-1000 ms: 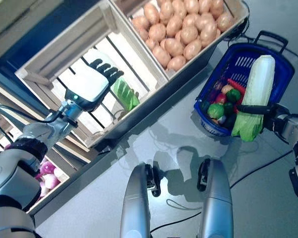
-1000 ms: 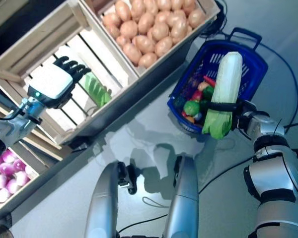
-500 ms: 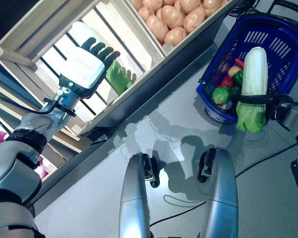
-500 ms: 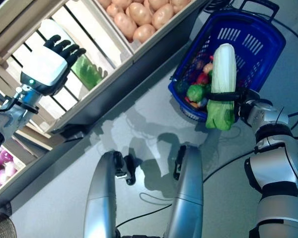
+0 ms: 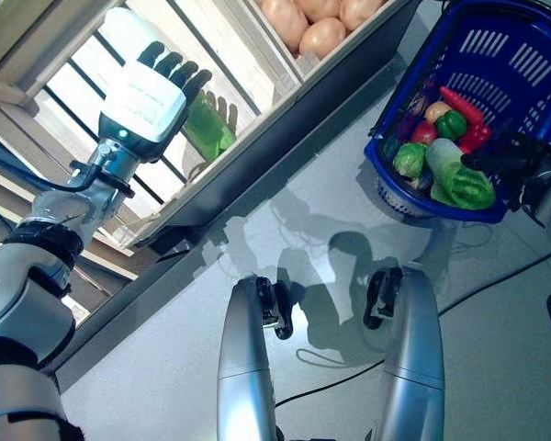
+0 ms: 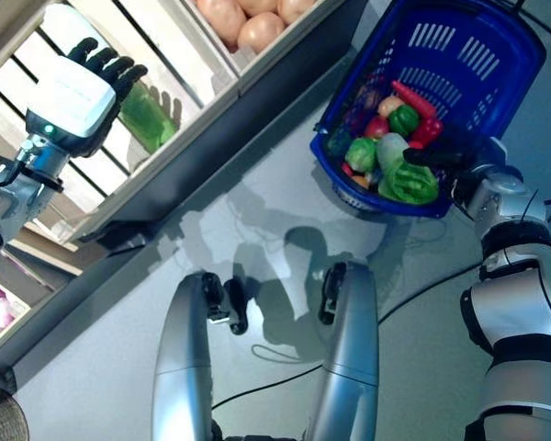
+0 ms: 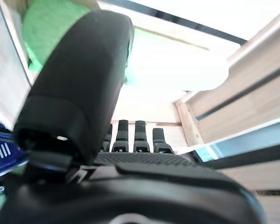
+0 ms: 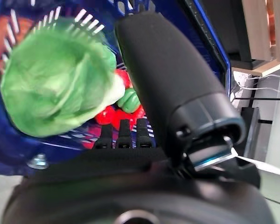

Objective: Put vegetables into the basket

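Note:
The blue basket [image 5: 533, 37] stands on the floor at the right, with a long pale-green cabbage [image 5: 457, 182] lying in it on a red pepper [image 5: 464, 106], a green pepper [image 5: 452, 124] and other vegetables. My right hand [image 5: 510, 156] is open at the basket's near rim, its fingers straight beside the cabbage's leafy end [image 8: 56, 88]. My left hand [image 5: 145, 96] is open, fingers straight, over a second long cabbage [image 5: 207, 129] in a slatted wooden crate [image 5: 69, 64]. That cabbage also shows in the left wrist view [image 7: 177, 70].
The wooden stand [image 5: 285, 129] runs slantwise across the upper left, with its dark lower edge between the crates and the basket. Grey floor [image 5: 294, 220] lies between the stand and the basket.
The long cabbage stood upright in my right hand over the basket; that hand has let it go and it has tipped down into the basket. The camera has shifted. My left hand stays over the crate.

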Controlling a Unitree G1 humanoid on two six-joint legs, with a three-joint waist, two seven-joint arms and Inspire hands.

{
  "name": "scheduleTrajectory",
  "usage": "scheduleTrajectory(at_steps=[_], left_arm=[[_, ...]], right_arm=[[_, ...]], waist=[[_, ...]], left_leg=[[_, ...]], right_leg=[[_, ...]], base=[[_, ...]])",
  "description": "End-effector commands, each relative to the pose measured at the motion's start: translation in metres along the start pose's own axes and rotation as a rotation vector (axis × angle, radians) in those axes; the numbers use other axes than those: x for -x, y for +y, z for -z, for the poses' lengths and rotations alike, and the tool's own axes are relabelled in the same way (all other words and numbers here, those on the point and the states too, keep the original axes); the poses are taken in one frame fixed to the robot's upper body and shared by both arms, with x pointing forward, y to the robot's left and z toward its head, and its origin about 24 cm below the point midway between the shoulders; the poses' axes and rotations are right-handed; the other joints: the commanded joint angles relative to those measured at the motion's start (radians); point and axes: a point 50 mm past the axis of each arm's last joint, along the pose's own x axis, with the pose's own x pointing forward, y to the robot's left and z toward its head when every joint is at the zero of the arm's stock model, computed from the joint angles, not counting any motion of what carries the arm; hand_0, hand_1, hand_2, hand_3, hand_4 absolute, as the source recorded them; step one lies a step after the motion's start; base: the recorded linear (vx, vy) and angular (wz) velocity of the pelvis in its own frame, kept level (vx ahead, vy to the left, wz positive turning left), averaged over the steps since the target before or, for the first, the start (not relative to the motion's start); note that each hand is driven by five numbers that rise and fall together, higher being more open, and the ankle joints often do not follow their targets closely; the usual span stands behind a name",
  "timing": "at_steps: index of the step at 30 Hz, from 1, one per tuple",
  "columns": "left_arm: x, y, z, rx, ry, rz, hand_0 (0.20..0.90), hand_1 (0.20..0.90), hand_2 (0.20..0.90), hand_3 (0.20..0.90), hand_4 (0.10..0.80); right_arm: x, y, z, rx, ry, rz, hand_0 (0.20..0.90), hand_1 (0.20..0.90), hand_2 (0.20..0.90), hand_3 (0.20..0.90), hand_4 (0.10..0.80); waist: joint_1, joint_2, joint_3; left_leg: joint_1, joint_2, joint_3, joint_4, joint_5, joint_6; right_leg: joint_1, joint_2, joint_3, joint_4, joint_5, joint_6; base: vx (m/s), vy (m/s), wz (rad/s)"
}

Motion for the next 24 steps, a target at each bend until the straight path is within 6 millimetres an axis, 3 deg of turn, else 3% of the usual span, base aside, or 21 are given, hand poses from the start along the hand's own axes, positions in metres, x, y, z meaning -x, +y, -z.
scheduleTrajectory(at_steps=[1,12,24], left_arm=[[-0.007,0.052,0.075,-0.139,0.263,-0.155,0.9,0.9,0.9,0.9,0.8],[-0.006,0.053,0.083,-0.158,0.305,-0.059,0.9,0.9,0.9,0.9,0.8],[0.003,0.055,0.094,-0.192,0.346,0.03,0.9,0.9,0.9,0.9,0.8]], right_arm=[[0.009,-0.005,-0.065,-0.067,-0.3,0.037,0.9,0.9,0.9,0.9,0.8],[0.03,0.008,-0.094,-0.063,-0.571,0.024,0.9,0.9,0.9,0.9,0.8],[0.053,-0.003,-0.077,-0.039,-0.646,-0.077,0.9,0.9,0.9,0.9,0.8]], waist=[[-0.001,-0.045,-0.046],[-0.023,-0.062,-0.022],[-0.054,-0.091,0.018]], left_leg=[[0.034,0.008,0.025,-0.01,-0.11,0.023],[-0.009,0.033,0.023,0.002,-0.117,0.025],[-0.119,0.062,-0.001,0.088,-0.144,0.03]], right_leg=[[0.092,-0.002,-0.002,-0.035,-0.062,-0.048],[0.053,-0.003,-0.015,-0.044,-0.05,-0.047],[-0.046,-0.006,-0.02,0.022,-0.061,-0.042]], base=[[-0.001,0.043,-0.02],[0.004,0.05,-0.05],[0.014,0.037,-0.08]])
